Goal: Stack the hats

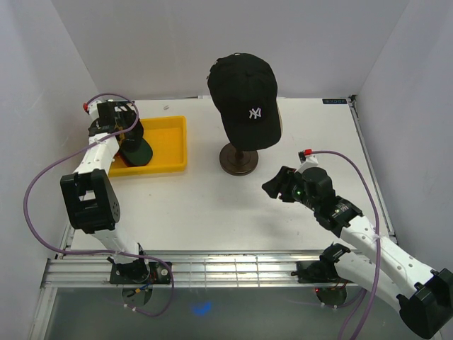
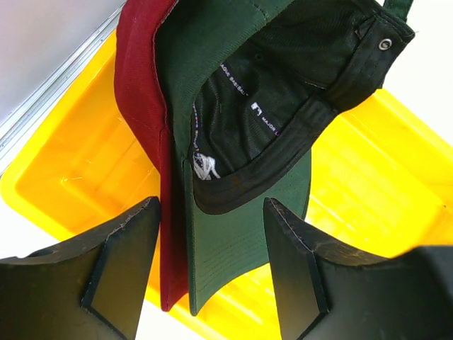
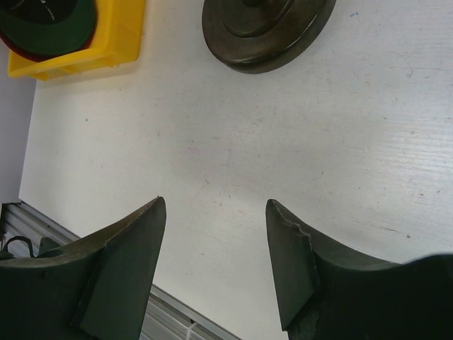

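A black hat with a white NY [image 1: 244, 95] sits on the mannequin head at the table's middle. In the yellow tray [image 1: 170, 138] at the left, a dark green hat [image 2: 233, 234] lies upside down, nested in a red hat [image 2: 138, 78], their brims side by side. My left gripper [image 2: 212, 205] hangs over the tray, open, with both brims between its fingers; the left finger [image 2: 127, 255] is close to the red brim. My right gripper [image 3: 216, 202] is open over bare table, right of the stand, with nothing in it.
The mannequin's dark round stand [image 1: 238, 159] rises between the tray and my right gripper [image 1: 274, 188]. The stand's base [image 3: 265, 28] and the tray's corner [image 3: 78, 64] show in the right wrist view. White walls close the back and sides; a metal rail runs along the near edge.
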`<state>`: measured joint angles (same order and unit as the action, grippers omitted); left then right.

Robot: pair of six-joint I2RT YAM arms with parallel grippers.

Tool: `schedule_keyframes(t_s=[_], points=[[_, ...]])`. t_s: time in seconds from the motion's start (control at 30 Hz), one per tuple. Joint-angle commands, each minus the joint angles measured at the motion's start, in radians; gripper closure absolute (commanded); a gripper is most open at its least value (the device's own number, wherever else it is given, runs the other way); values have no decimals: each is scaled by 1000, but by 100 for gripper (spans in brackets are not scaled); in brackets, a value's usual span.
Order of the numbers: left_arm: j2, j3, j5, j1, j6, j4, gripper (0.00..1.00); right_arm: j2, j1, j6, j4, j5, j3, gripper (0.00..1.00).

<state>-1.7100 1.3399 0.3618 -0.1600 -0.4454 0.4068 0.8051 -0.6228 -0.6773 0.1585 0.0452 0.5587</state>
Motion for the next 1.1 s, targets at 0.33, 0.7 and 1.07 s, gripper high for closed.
schedule_keyframes(t_s=[0.33, 0.7, 1.07], points=[[52, 59, -34, -3, 8, -3, 31, 19, 0, 10, -57, -5, -11, 36], [46, 94, -49, -3, 5, 24, 31, 35, 0, 12, -60, -10, -11, 36], [27, 24, -61, -3, -21, -11, 31, 29, 0, 10, -60, -8, -19, 36]])
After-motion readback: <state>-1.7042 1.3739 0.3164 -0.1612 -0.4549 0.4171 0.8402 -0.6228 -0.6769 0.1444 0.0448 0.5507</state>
